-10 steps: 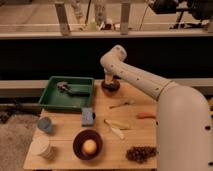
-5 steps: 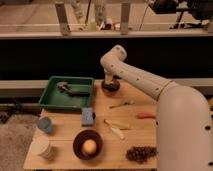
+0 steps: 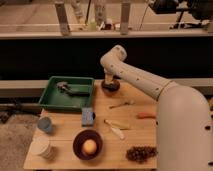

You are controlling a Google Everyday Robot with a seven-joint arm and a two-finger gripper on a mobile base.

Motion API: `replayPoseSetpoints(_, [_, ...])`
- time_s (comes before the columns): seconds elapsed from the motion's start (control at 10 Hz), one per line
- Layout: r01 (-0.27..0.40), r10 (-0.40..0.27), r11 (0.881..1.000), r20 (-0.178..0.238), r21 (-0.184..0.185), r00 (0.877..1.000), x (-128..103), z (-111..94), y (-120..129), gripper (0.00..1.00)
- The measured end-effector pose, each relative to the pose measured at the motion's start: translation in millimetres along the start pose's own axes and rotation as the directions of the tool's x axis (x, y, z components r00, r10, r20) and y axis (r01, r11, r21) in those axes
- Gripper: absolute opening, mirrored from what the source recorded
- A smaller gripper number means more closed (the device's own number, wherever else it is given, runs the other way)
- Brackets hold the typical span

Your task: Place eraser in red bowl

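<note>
End effector: you have the end effector (image 3: 110,80) at the far edge of the counter (image 3: 132,131), hanging right over the red bowl (image 3: 110,87). You cannot tell how far it is open, or whether it has anything in hold.

Arm: your white arm reaches in from the right, bends at an elbow high above the bowl and drops straight down to it. Its bulky body covers the right side of the counter.

Red bowl: small, dark and round, at the back of the counter just right of the green tray (image 3: 67,95). The end effector hides much of its top.

Eraser: you cannot make it out here; whether it sits in the bowl or at the end effector does not show.

Green tray: back left corner, with a dark grey object (image 3: 66,88) lying in it.

Blue block (image 3: 88,116): just in front of the tray, well apart from the red bowl.

Wide maroon bowl (image 3: 88,144): front centre, holding an orange ball (image 3: 89,146).

Left edge: a blue-grey cup (image 3: 45,125), and nearer the front a white cup (image 3: 41,148).

Middle of the counter: a thin utensil (image 3: 121,104) lies in front of the red bowl; a pale yellowish item (image 3: 116,127) lies nearer you; an orange item (image 3: 146,115) lies against the arm's body.

Front right: a dark cluster (image 3: 140,153), like grapes.

In the way: only the end effector itself stands over the bowl's mouth.
</note>
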Motion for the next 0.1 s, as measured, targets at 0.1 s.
replayPoseSetpoints(0.1, [0.000,0.000,1.000,0.000,0.000,1.000,0.0,0.0,0.0,0.80])
